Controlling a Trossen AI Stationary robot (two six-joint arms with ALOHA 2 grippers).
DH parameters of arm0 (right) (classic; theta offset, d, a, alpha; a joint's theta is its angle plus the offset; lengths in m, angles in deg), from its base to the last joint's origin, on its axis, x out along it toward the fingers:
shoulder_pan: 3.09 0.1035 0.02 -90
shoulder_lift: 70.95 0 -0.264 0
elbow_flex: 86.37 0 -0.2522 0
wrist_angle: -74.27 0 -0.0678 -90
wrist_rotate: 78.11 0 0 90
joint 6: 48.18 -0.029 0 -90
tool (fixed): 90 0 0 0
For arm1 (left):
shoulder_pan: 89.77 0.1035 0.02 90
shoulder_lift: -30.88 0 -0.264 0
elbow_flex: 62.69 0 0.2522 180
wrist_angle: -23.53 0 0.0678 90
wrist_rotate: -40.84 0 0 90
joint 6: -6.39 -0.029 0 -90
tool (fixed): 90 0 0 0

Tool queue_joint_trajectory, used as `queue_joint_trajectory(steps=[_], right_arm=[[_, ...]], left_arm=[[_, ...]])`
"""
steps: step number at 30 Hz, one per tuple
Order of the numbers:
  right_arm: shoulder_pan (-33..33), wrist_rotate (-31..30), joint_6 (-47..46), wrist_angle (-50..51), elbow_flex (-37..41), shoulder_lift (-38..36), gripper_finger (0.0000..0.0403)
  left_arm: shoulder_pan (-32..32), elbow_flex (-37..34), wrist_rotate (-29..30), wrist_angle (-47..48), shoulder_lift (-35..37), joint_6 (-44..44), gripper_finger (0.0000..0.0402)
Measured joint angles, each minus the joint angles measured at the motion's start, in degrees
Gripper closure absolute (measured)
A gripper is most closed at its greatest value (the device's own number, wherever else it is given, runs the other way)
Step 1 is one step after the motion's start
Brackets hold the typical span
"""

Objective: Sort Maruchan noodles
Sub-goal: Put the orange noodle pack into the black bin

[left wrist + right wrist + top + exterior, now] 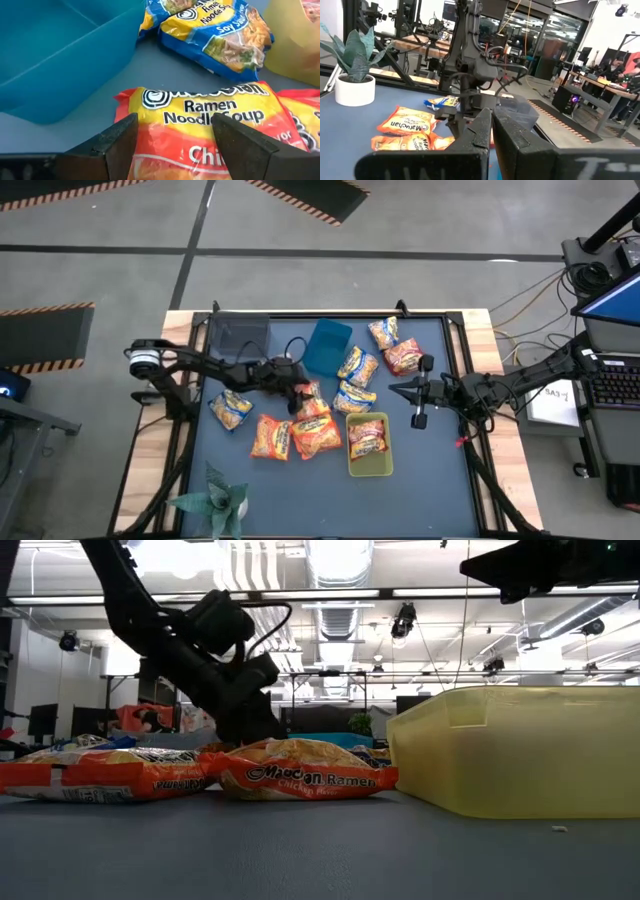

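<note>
- High view: looks straight down from well above, taking in the whole table [420, 480] and floor around it.
- Low view: sits at tabletop level, facing level across the mat; an orange packet [300, 780] lies close, the yellow-green bin [520, 750] at 3 o'clock.
- Left wrist view: very near, looking past the left gripper [172, 142] onto another orange packet [200, 120]; blue bin [60, 50] at 10 o'clock.
- Right wrist view: looks level past the right gripper [492, 130] across the table toward the left arm [470, 60], shared with the low view.
</note>
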Motion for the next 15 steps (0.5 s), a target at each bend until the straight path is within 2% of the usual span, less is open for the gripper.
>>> queue_joint_trajectory(steps=[11,15], right_arm=[[0.0,-0.02,0.17,-0.02,0.0,0.0,0.0394],[0.0,-0.02,0.21,-0.02,0.0,0.0,0.0394]], left_arm=[[0.0,0.69,-1.48,-2.19,-4.44,2.93,0.0173],[-0.07,0.62,-1.44,-1.97,-3.79,2.89,0.0209]])
